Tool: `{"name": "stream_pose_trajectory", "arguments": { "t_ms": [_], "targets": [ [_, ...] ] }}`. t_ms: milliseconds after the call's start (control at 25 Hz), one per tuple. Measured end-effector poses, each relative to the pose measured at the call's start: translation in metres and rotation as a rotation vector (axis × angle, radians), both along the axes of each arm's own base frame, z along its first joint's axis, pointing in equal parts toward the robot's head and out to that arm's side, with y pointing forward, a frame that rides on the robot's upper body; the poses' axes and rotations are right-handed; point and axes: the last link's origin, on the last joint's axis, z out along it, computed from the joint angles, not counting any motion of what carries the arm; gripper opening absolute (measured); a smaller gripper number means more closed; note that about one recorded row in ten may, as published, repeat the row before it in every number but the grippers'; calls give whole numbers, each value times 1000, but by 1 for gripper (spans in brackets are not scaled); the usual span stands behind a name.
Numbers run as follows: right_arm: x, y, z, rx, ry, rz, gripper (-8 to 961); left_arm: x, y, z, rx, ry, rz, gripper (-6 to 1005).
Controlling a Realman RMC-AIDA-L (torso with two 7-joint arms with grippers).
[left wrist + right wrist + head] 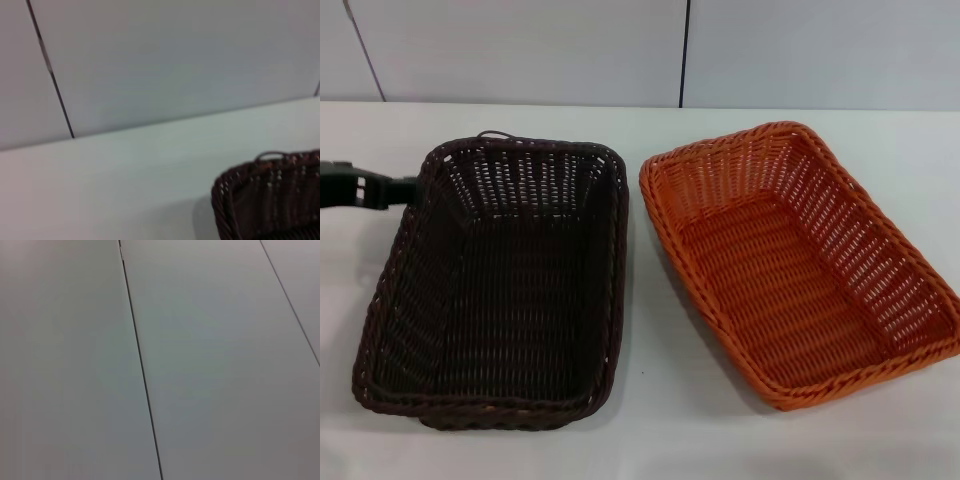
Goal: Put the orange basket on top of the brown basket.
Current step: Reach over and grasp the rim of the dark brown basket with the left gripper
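You've got one bright orange basket (800, 262) just right of one brown basket (495, 280), left end effector (365, 187) at the brown basket's far-left corner, grip unclear.

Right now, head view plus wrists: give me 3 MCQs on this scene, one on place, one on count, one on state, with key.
1. Where does the orange basket sit relative to the brown basket?
A. Stacked on top of it
B. Beside it on the table, toward the robot's right
C. Beside it, toward the robot's left

2. How many baskets are on the table?
A. One
B. Two
C. Three

3. What is inside the two baskets?
A. Fruit
B. A cloth
C. Nothing, both are empty

Key:
1 B: the head view shows the two side by side with a strip of bare table between them, the orange one on the right.
2 B: only one dark brown and one orange basket show.
3 C: both woven floors are bare.

The left gripper is by the brown basket's far left corner; the right gripper is out of view.
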Motion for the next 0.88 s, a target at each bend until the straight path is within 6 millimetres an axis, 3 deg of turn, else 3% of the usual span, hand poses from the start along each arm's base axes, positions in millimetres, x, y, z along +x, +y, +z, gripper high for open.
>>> {"name": "stream_pose_trajectory", "arguments": {
  "t_ms": [280, 680, 880],
  "targets": [
    [0, -1, -3, -13, 1, 2, 819, -9, 0, -25, -87, -9, 53, 808],
    [1, -1, -3, -23, -5, -2, 820, -15, 4, -32, -109, 5, 75, 807],
    [2, 1, -3, -29, -7, -9, 820, -22, 11, -48, -161, 23, 106, 804]
  ]
}}
